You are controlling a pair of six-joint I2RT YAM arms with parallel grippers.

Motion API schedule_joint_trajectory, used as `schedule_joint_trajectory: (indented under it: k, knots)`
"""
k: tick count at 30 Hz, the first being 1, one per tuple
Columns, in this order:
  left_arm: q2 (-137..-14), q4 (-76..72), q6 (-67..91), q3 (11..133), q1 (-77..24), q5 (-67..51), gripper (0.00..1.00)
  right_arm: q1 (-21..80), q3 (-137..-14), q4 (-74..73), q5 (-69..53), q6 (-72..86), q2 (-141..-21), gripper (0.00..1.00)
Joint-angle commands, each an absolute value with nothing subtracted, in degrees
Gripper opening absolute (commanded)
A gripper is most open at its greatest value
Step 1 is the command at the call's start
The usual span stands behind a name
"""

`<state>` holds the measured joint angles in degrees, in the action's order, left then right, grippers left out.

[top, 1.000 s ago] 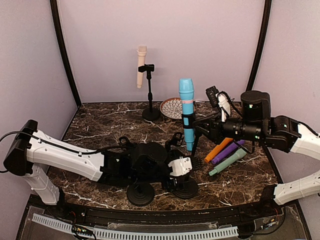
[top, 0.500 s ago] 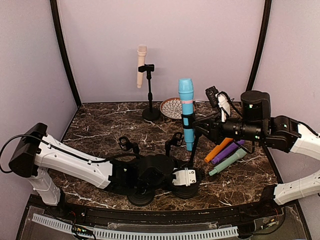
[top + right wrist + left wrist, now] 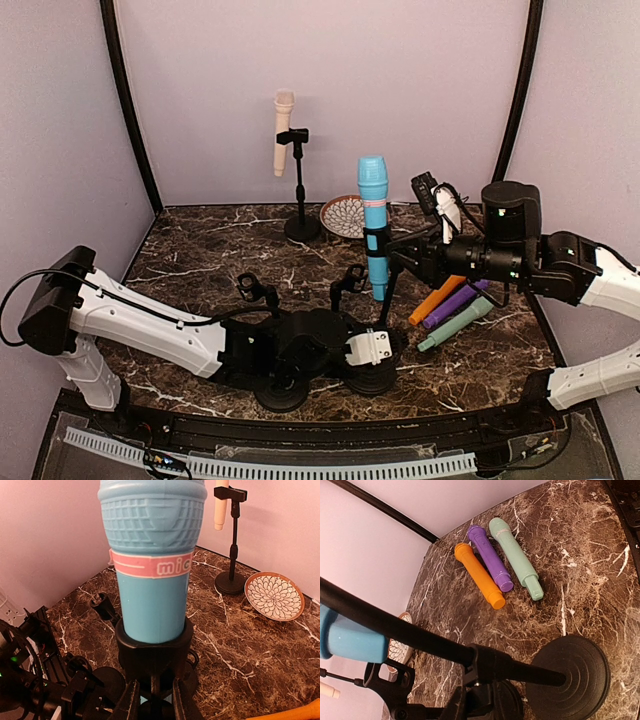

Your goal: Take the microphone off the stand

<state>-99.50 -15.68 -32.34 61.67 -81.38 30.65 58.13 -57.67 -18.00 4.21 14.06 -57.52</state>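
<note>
You are looking at the blue microphone standing upright in the clip of the stand, a little right of the middle of the marble tabletop, head up and pink band showing just above the clip. Your right tool is reaching in from the right at clip height. In the right wrist view its fingers are sitting drawn in narrow on either side of the clip's mount, where a sliver of blue is showing between them, and it is gripping the stand there. Your left arm is lying low across the near tabletop, and your left tool is sitting at the pole of the same stand. In the left wrist view its fingers are meeting on the collar partway up the pole, clamping it. To the right of the stand, an orange microphone, a purple microphone and a green microphone are lying side by side on the tabletop. At the far edge, a cream microphone is sitting in a second stand, with a patterned dish just beside its base.
</note>
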Motion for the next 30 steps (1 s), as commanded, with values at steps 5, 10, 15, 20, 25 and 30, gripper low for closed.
schedule_joint_trajectory:
  k: [5, 10, 15, 20, 25, 30]
  knots:
    - [-97.4, -8.6, -18.0, 64.1, -78.4, 22.6, 0.08, 58.5, -57.6, -9.8, 1.9, 13.3, -54.7, 0.0]
    - [-96.4, -4.2, -6.0, 65.8, -75.4, 10.1, 0.04, 58.5, -57.6, -9.8, 0.3, 11.6, -53.6, 0.0]
    - [-95.5, -3.4, 7.8, 65.5, -71.6, -0.3, 0.04, 58.5, -57.5, -9.9, -1.5, 10.9, -53.1, 0.0]
    - [-95.2, -6.1, 18.5, 63.9, -68.9, -11.1, 0.04, 58.5, -56.9, -9.6, -2.3, 10.8, -53.2, 0.0]
    - [-95.7, -9.5, 25.4, 62.9, -67.6, -17.4, 0.04, 58.5, -56.4, -9.0, -2.7, 10.8, -53.2, 0.0]
    - [-95.2, -12.6, 31.0, 61.4, -66.9, -19.9, 0.05, 58.6, -56.3, -8.9, -2.7, 10.9, -53.2, 0.0]
